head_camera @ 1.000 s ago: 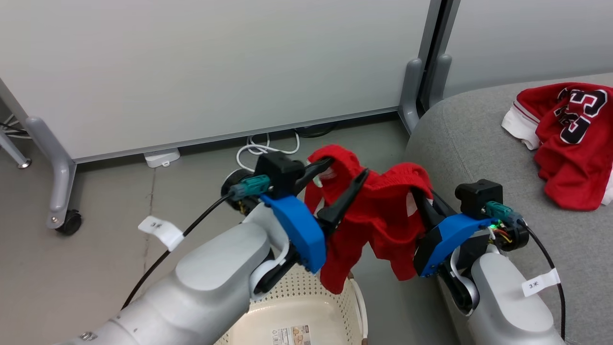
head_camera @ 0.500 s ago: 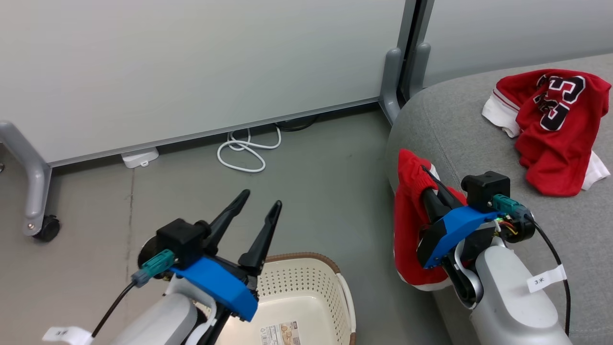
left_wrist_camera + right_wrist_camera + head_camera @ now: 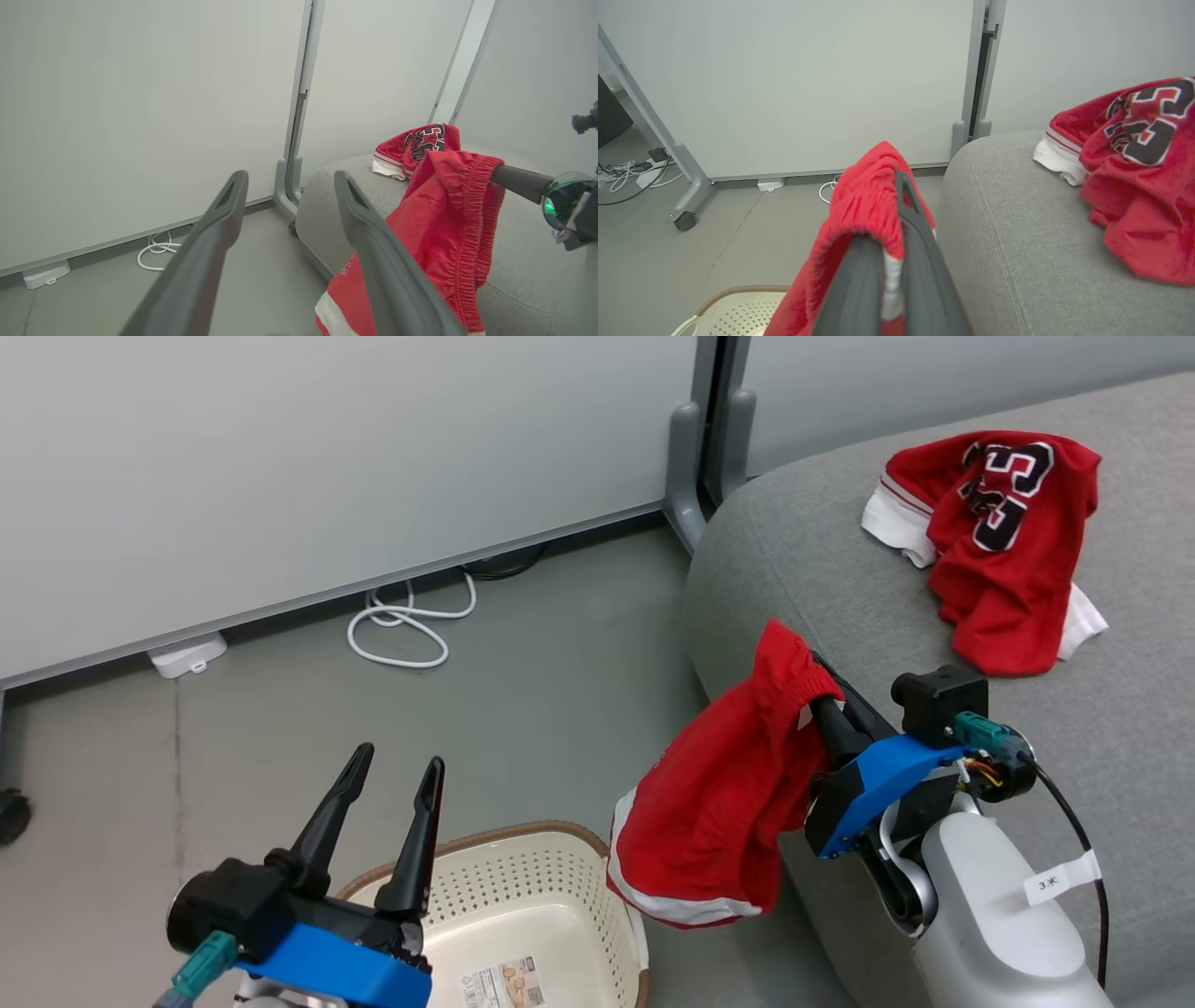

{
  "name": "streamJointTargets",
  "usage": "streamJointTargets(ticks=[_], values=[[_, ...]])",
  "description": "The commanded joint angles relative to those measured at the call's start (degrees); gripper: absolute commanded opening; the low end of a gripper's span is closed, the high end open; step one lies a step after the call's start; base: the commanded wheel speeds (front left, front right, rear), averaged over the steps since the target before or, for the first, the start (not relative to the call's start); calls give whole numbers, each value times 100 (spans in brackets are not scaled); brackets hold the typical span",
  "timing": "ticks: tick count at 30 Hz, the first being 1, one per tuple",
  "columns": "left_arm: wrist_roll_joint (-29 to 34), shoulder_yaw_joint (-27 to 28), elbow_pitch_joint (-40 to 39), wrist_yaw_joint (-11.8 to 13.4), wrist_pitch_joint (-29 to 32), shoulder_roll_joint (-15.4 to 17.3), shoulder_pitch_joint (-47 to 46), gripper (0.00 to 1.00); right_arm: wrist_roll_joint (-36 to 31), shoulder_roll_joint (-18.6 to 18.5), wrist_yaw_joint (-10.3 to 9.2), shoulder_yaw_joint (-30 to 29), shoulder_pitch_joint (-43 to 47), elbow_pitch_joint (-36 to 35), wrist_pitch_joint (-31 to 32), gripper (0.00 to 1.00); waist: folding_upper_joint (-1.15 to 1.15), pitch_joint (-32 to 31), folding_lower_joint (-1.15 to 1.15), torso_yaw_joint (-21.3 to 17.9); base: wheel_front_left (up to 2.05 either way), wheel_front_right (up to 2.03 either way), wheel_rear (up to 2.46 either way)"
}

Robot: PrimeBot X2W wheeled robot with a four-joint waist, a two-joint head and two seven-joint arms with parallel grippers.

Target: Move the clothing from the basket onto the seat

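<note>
From the head, we see our right gripper (image 3: 829, 698) clamped on red shorts (image 3: 719, 803) hanging beside the seat (image 3: 794, 560), where a jersey (image 3: 1004, 523) lies. Left wrist: our left gripper (image 3: 289, 176) spread wide, empty. Right wrist: closed fingers (image 3: 920, 261) pinching the shorts.

You can read: "23" on the red garment (image 3: 1004, 523) on the seat (image 3: 812, 560); "3" on the white cable tag (image 3: 1055, 880); basket label (image 3: 495, 983) illegible.

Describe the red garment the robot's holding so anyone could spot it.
Find the grey seat on the right. Off its near edge, red shorts hang by their waistband from the right gripper. Unlike the numbered red garment lying on the seat, they dangle mid-air.
</note>
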Motion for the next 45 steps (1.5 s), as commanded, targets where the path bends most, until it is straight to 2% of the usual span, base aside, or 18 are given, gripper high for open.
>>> streamJointTargets(ticks=[1, 9, 21, 27, 38, 45], values=[[158, 151, 31, -102, -14, -100, 123, 100, 33, -8, 1, 21, 24, -59, 16, 0, 0, 51, 0, -138, 0, 0, 0], [587, 552, 205, -425, -14, -391, 226, 100, 151, -6, 1, 153, -5, -168, -10, 0, 0, 206, 0, -625, 0, 0, 0], [797, 717, 386, -560, -14, -413, 128, 100, 416, -6, 1, 423, -60, -153, -129, 0, 0, 361, 0, -1688, 0, 0, 0], [844, 560, 497, -580, -14, -387, -24, 100, 353, 1, 1, 244, 29, -117, -204, 0, 0, 434, 0, -1835, 0, 0, 0], [700, 291, 632, -582, -14, -282, -289, 100, 356, -4, 1, 19, 105, -131, -278, 0, 0, 541, 0, -1859, 0, 0, 0], [723, 385, 559, -583, -14, -183, -267, 100, 363, -4, 1, -92, -448, -239, -219, 0, 0, 736, 0, -1882, 0, 0, 0]])
